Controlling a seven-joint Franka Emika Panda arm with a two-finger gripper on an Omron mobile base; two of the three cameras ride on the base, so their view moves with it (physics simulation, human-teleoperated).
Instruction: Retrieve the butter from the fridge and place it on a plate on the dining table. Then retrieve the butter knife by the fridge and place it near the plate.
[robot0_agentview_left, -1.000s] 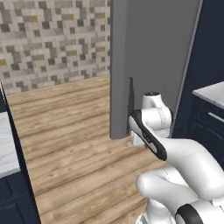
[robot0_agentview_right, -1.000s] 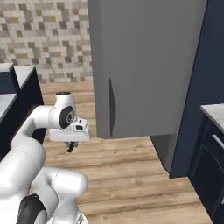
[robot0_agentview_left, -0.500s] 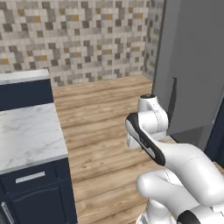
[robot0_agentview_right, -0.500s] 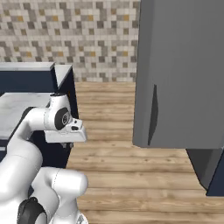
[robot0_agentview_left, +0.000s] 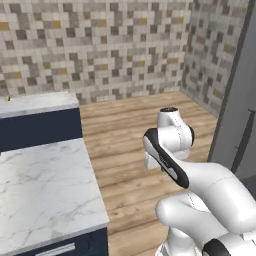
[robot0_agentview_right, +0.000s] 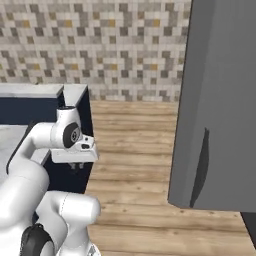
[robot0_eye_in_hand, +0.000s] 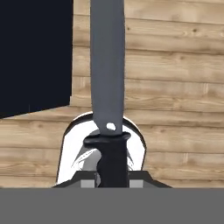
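Knife: held by its black handle in the closed tool, blade pointing out over the wood floor. Fridge stands shut at right. Marble worktop lies left; no plate is seen on it, possibly hidden. Carry should be kept level, grip firm.

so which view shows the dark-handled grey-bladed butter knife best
The hand view: the dark-handled, grey-bladed butter knife runs up the frame from the gripper, over wooden floor. In the left and right base views the gripper is small and the knife can't be made out.
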